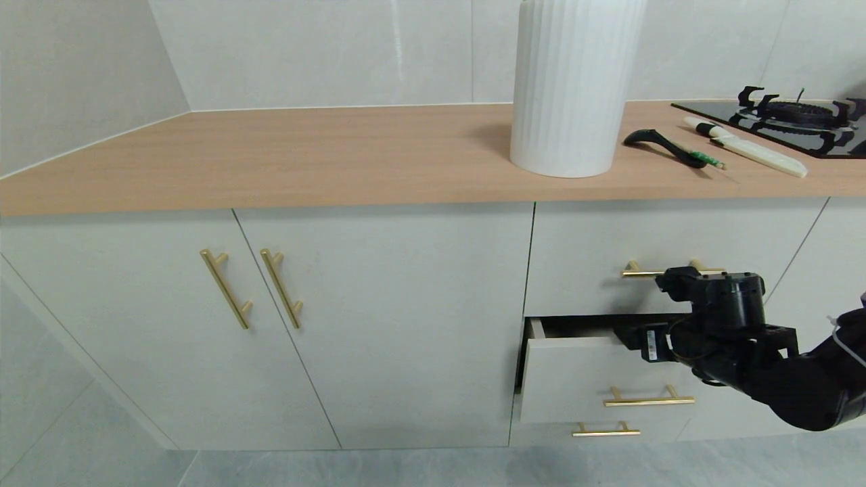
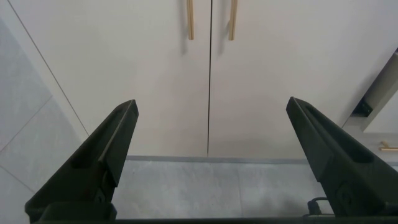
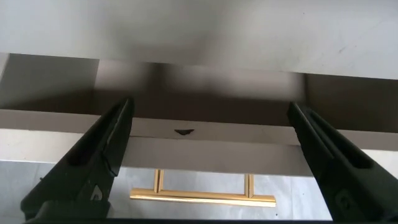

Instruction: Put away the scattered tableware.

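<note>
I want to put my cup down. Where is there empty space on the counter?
The long stretch of wooden counter from the corner wall to the white ribbed cylinder is bare. Past the cylinder it is crowded: a black-handled tool, a white knife and the stove lie close together.

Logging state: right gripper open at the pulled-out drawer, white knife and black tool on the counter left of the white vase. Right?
No. Head view: white knife and black tool lie right of the white vase. The right gripper open at the pulled-out drawer is correct.
</note>
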### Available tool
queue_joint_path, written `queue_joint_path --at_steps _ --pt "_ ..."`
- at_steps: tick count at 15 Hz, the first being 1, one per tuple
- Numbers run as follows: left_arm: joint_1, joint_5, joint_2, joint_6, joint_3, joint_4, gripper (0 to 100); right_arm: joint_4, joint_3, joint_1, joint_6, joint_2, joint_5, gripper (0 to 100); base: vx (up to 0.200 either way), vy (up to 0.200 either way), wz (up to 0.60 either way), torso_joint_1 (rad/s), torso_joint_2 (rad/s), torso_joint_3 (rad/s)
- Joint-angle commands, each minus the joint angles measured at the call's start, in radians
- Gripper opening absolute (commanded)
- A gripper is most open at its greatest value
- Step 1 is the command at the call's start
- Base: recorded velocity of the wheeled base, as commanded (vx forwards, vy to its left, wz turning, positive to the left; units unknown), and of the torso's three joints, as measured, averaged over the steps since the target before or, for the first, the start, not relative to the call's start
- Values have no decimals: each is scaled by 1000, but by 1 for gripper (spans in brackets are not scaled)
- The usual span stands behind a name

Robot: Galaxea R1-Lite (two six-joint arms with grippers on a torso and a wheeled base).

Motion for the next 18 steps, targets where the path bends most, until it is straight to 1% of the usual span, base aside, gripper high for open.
queue_joint_path --at_steps 1,5,9,11,14,18 --pt "0 0 2 -1 0 0 100 5 3 0 -1 2 0 100 0 0 0 0 0 0" --pt "0 0 2 -1 0 0 100 6 61 2 -5 -39 0 100 0 0 0 0 0 0" --pt "0 0 2 -1 0 0 100 6 163 40 -2 -118 0 100 0 0 0 0 0 0" --pt "0 0 2 -1 0 0 100 5 265 57 -2 -182 -1 100 0 0 0 0 0 0" --pt "0 0 2 -1 0 0 100 8 371 63 -2 -280 0 100 0 0 0 0 0 0" --pt "0 0 2 -1 0 0 100 13 512 112 -4 -411 -1 100 0 0 0 0 0 0"
